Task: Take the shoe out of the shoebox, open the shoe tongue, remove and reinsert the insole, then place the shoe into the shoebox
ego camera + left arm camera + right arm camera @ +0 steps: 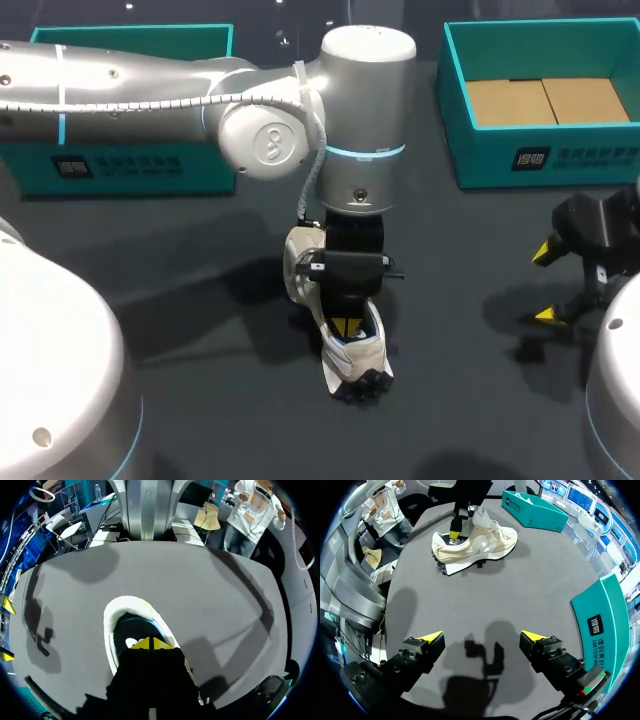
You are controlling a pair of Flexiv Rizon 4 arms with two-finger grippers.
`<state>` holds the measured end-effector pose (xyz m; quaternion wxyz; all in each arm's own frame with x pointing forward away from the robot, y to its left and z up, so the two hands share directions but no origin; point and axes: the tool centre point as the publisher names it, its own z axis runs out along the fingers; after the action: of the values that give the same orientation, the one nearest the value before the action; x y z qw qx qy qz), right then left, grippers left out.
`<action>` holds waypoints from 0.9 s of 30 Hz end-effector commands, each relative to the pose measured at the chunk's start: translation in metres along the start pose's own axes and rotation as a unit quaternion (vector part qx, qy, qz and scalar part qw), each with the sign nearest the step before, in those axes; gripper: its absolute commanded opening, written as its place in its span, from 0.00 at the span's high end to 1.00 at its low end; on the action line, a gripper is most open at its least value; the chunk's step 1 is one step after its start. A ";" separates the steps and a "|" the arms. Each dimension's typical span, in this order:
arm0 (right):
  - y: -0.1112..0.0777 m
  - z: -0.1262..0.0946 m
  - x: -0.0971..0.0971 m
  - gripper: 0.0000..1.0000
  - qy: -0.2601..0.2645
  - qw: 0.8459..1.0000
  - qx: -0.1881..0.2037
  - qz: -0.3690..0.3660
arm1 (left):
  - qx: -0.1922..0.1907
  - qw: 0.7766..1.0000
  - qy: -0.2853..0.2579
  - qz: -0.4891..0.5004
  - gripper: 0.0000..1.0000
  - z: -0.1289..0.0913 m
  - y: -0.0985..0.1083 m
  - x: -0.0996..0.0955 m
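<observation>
Mid-frame, I'm seeing L gripper point(347, 326) sitting in shoe point(355, 357) opening, tips pressed together, prob. for insole point(131, 632); R gripper point(544, 284) hanging spread lower right.

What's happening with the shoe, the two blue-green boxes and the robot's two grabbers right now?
Cream fabric sneaker: out of the box, standing upright on its sole.
Left gripper: reaching down into the sneaker's opening.
Right gripper: jaws open, holding nothing.
Right teal cardboard shoebox: open, no shoe inside.
Left teal cardboard shoebox: open-topped.
</observation>
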<state>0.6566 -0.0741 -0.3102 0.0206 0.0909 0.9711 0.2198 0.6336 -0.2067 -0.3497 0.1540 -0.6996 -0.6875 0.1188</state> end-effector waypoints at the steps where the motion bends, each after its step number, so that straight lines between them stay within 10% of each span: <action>1: 0.000 -0.001 0.003 0.00 -0.002 1.000 0.002 0.000 | -0.022 1.000 -0.011 0.001 1.00 -0.004 -0.015 0.005; 13: 0.000 -0.001 0.003 0.00 -0.002 1.000 0.002 0.000 | -0.027 0.999 -0.016 -0.038 1.00 0.036 0.003 -0.003; 27: 0.000 -0.001 0.003 0.00 -0.002 1.000 0.002 0.000 | -0.088 0.993 -0.076 -0.034 1.00 0.007 -0.012 -0.007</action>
<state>0.6568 -0.0740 -0.3104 0.0205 0.0909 0.9711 0.2198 0.6281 -0.2184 -0.3532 0.0621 -0.6756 -0.7266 0.1085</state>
